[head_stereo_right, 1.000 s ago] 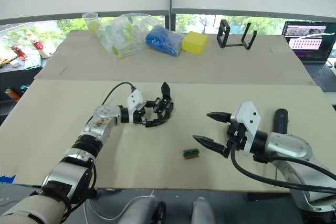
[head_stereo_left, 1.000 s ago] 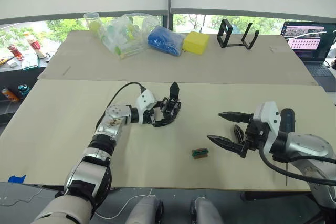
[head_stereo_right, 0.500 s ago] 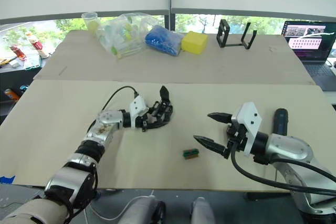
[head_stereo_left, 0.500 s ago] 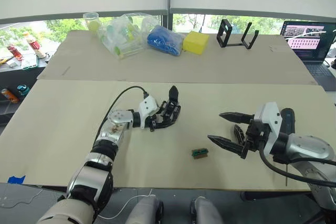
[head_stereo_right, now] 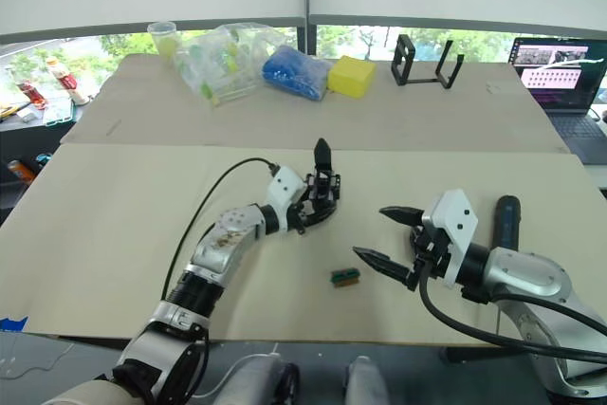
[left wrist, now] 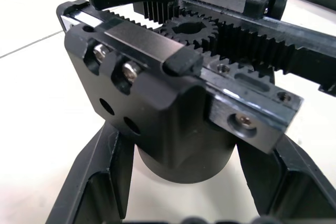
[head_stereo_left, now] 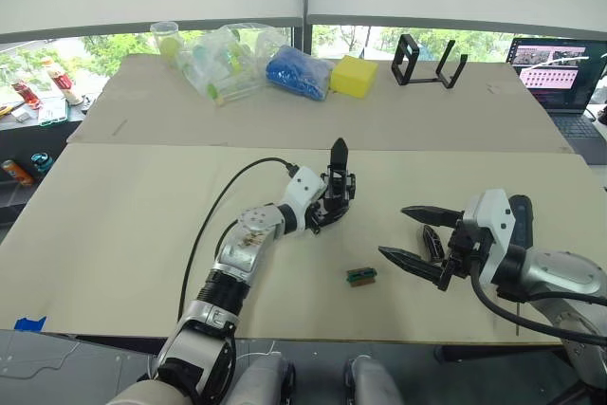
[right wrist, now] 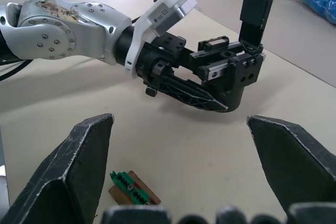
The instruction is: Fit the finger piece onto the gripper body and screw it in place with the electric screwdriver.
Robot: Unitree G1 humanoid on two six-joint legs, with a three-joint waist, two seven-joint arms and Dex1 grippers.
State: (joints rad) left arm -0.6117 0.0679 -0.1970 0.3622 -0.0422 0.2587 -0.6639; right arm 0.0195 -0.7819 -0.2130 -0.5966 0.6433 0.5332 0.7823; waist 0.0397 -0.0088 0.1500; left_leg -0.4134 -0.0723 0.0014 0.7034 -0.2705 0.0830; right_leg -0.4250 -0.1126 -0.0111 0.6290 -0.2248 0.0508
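My left gripper (head_stereo_left: pixel 327 208) is shut on the gripper body (head_stereo_left: pixel 338 193), a black mechanism with toothed racks and one pointed prong (head_stereo_left: pixel 339 155) standing up. In the left wrist view the gripper body (left wrist: pixel 168 103) sits between my two fingers (left wrist: pixel 97 182). My right gripper (head_stereo_left: pixel 393 230) hovers open to its right, fingers wide apart, facing the gripper body (right wrist: pixel 226 77). A small black tapered piece, seemingly the finger piece (head_stereo_left: pixel 432 241), shows low behind those fingers. The electric screwdriver (head_stereo_left: pixel 520 211) lies on the table behind my right wrist.
A small green-and-brown block (head_stereo_left: pixel 361 277) lies on the table between the grippers, near the front edge. On the rear table are a clear plastic bag (head_stereo_left: pixel 220 62), a blue bag (head_stereo_left: pixel 298 74), a yellow box (head_stereo_left: pixel 354 76) and a black stand (head_stereo_left: pixel 429 61). A laptop (head_stereo_left: pixel 558 73) sits far right.
My left gripper has carried the gripper body to the right, toward the table's middle and nearer the right gripper. The right gripper has barely moved and stays open.
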